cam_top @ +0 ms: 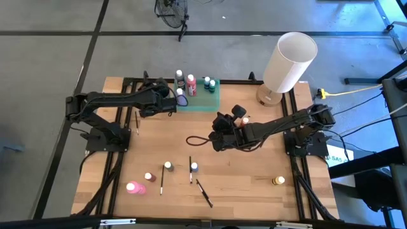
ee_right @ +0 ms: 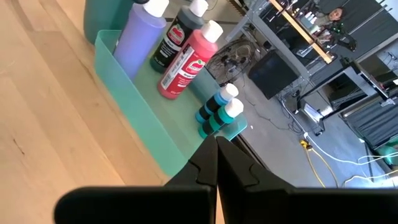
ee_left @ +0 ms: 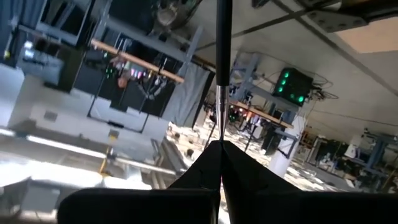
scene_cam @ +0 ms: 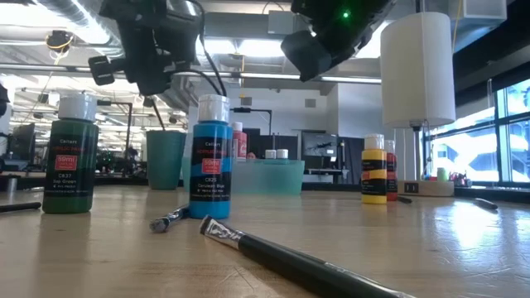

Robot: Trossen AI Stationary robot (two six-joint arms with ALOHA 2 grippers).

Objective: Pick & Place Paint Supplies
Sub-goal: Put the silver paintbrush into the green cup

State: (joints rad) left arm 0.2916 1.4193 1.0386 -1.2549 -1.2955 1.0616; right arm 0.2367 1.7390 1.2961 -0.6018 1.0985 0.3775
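Observation:
My left gripper [cam_top: 172, 100] is raised at the near left end of the green tray [cam_top: 219, 95] and is shut on a thin dark paintbrush [ee_left: 222, 43]. My right gripper [ee_right: 216, 155] is shut with nothing in it, above the table off the tray's near right corner. Purple [ee_right: 138, 34], black [ee_right: 177, 37], red [ee_right: 189, 62] and two teal bottles [ee_right: 219, 109] stand in the tray. On the near table a green bottle [scene_cam: 70, 157], a blue one [scene_cam: 211, 157] and a yellow one [scene_cam: 374, 170] stand, and brushes [scene_cam: 290, 258] lie flat. My left gripper pinches the paintbrush between its two fingers at the silver ferrule [ee_left: 219, 112]. The dark handle runs straight on past the fingertips, in line with them. The brush is lifted clear, and the fingers point nearly level, since the room lies behind them.
A tall white lamp [cam_top: 289, 63] stands at the far right corner. A teal cup [scene_cam: 166, 159] stands beside the tray's left end. An orange bottle [cam_top: 244, 119] stands close to my right arm. A pink bottle [cam_top: 135, 187] stands near the left front edge. A brush [cam_top: 137, 123] lies at the left.

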